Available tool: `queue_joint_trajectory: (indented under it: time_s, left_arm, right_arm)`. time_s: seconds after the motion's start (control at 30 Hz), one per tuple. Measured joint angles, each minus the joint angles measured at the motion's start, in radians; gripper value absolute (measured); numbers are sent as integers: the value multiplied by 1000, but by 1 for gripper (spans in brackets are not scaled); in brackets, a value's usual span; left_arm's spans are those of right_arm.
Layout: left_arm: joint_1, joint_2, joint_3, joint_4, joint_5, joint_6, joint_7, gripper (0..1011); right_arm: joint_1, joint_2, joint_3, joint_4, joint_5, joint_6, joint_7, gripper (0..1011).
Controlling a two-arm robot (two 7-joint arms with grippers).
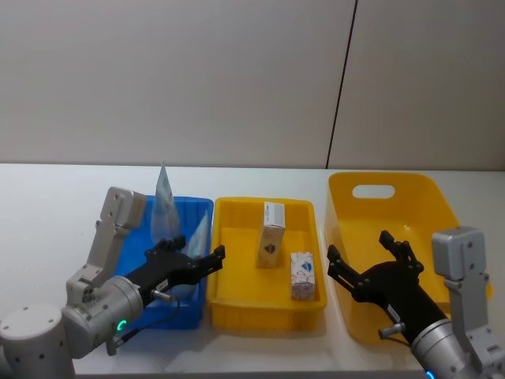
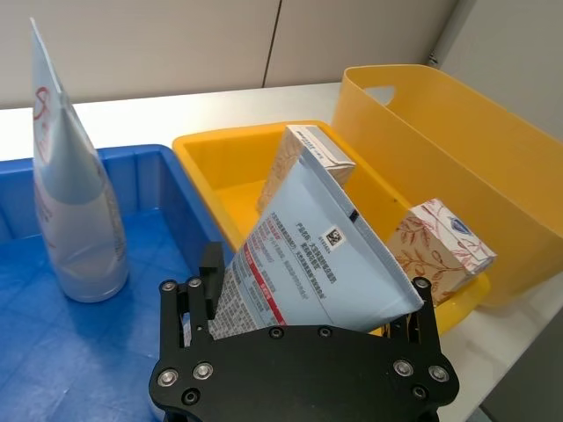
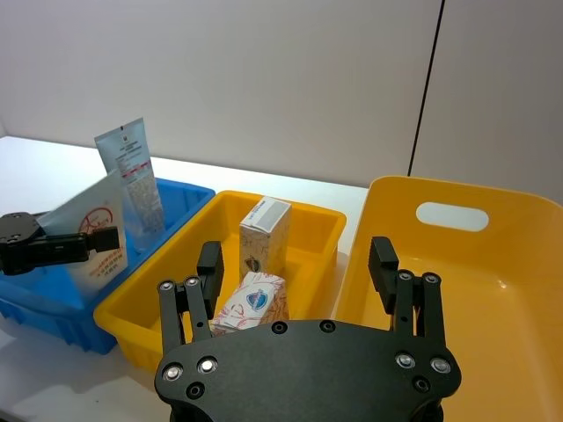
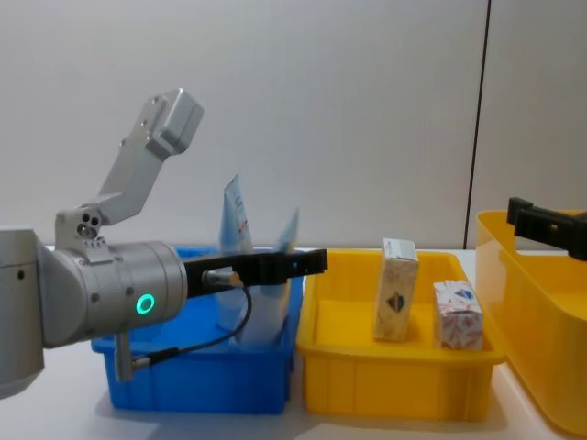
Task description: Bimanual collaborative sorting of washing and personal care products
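Silver-grey arms (image 4: 101, 293); black screw-studded left gripper (image 1: 197, 257), right gripper (image 1: 359, 246); green ring light (image 4: 145, 303).

Place: lab-type test cell, by my reading.
Wall, 12 o'clock: bare grey panels (image 1: 197, 79), dark seam (image 1: 341, 87).
Surface before me: plain white table (image 1: 47, 205).
Fixtures: plastic sorting bins (image 1: 264, 316).

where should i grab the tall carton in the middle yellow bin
Take the tall carton by its upper half, coming down from above. It stands upright, its top above the rim of the middle bin, while the short box stands close by, crowding a low side approach. The open left gripper is nearest.
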Motion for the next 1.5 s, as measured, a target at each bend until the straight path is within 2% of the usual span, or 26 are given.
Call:
queue_joint_trajectory:
  time_s: [0.2,0.23,0.3,0.33,0.4,0.43,0.6,1.2,1.43,1.5]
  left_arm:
    - [-2,-1,2,-2,-8,7,-9,810]
    - [-2,-1,2,-2,-9,7,-10,750]
    - [-2,-2,2,-2,-11,8,-12,711]
    - [-2,-2,3,-2,-12,9,-14,652]
    - [-2,-2,3,-3,-13,10,-16,591]
    - [-3,-2,3,-3,-14,10,-16,591]
    - [-3,-3,4,-3,-16,12,-19,423]
    - [-6,-2,4,-4,-21,7,-25,300]
    - [-16,8,-8,-2,-25,-38,-35,243]
    - [-18,10,-11,-3,-25,-44,-36,192]
  right_arm:
    - [0,0,0,0,0,0,0,1003]
    - [0,0,0,0,0,0,0,1003]
    - [0,0,0,0,0,0,0,1003]
    - [0,0,0,0,0,0,0,1003]
    - [0,0,0,0,0,0,0,1003]
    - [0,0,0,0,0,0,0,1003]
    - [0,0,0,0,0,0,0,1003]
    - [0,0,0,0,0,0,0,1003]
    - [0,0,0,0,0,0,0,1003]
    - [0,0,0,0,0,0,0,1003]
